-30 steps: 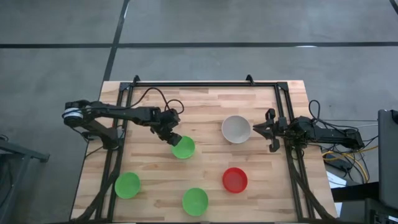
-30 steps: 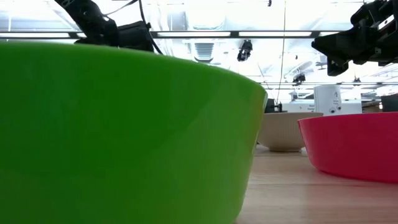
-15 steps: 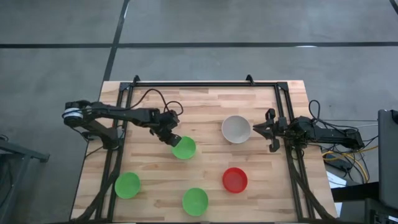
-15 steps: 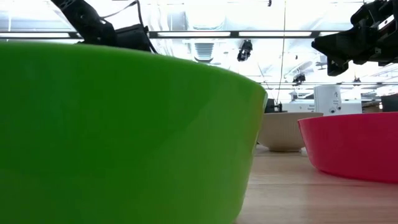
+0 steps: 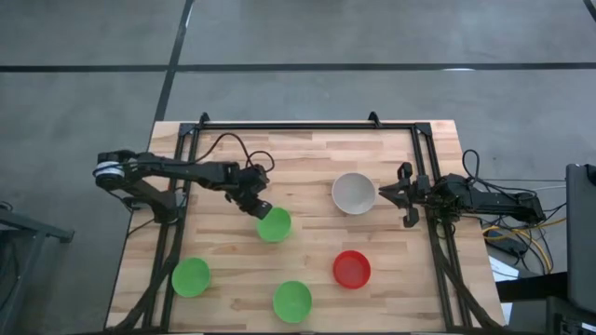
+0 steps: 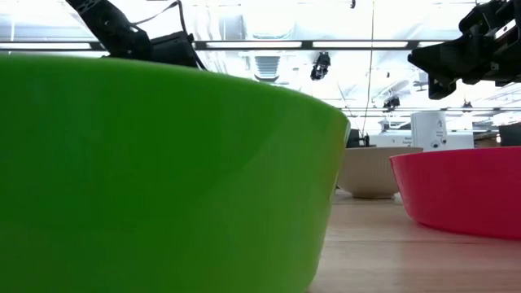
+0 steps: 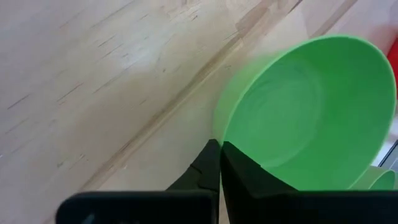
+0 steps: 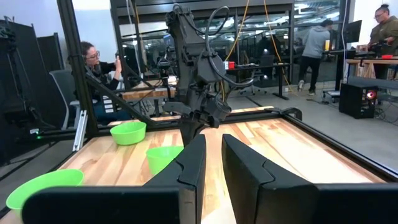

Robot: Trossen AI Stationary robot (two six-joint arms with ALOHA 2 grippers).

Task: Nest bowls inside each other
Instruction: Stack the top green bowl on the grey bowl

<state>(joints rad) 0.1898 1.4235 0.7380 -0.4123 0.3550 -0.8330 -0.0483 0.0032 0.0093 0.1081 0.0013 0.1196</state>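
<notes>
Five bowls stand on the wooden table point(image 5: 307, 154): green ones at the middle point(image 5: 274, 224), near left point(image 5: 191, 276) and near middle point(image 5: 292, 301), a red one point(image 5: 352, 269) and a pale grey-white one point(image 5: 354, 193). My left gripper point(image 5: 260, 208) is shut on the middle green bowl point(image 7: 305, 112). At the table's right edge my right gripper point(image 5: 407, 195) waits with a narrow gap between its fingers point(image 8: 213, 155) and nothing in it. My left gripper holds the middle green bowl by its rim point(image 7: 219, 132) on the far-left side. One finger point(image 7: 205, 165) is outside the wall and the other inside. The fingers slant down from the table's left. The bowl's base still seems to rest on the table.
A black tube frame point(image 5: 307, 124) runs along the table's far, left and right sides. In the low view the near green bowl point(image 6: 163, 171) fills the left half, hiding the held bowl. People point(image 8: 99, 68) sit and stand in the room beyond the table.
My left gripper has shut on the middle green bowl's rim while staying in place. The bowl has shifted slightly toward the table's near side.
</notes>
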